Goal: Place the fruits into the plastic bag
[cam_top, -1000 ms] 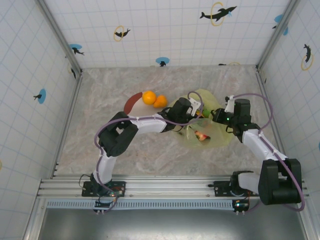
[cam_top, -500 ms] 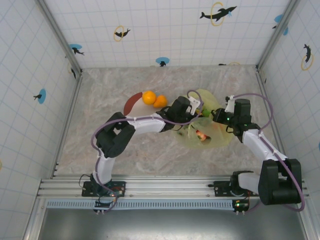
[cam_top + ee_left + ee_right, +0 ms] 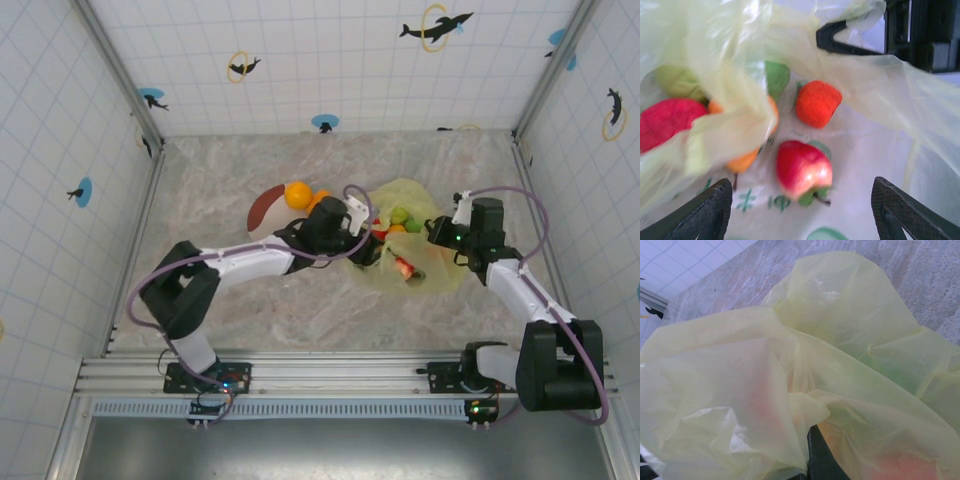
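My left pincer (image 3: 800, 212) stands open and empty at the mouth of the plastic bag (image 3: 905, 95), with a red apple (image 3: 804, 170) inside at 6 o'clock, an orange fruit (image 3: 817, 102) beyond it, and my right pincer (image 3: 437, 234) clamped on the bag's 3 o'clock edge.

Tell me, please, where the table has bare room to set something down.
Free: the far strip of table between back wall and plastic bag; the left side, between side wall and plate; the near strip along the rail. Crowded: the middle, around the orange fruits, left hand and right hand.
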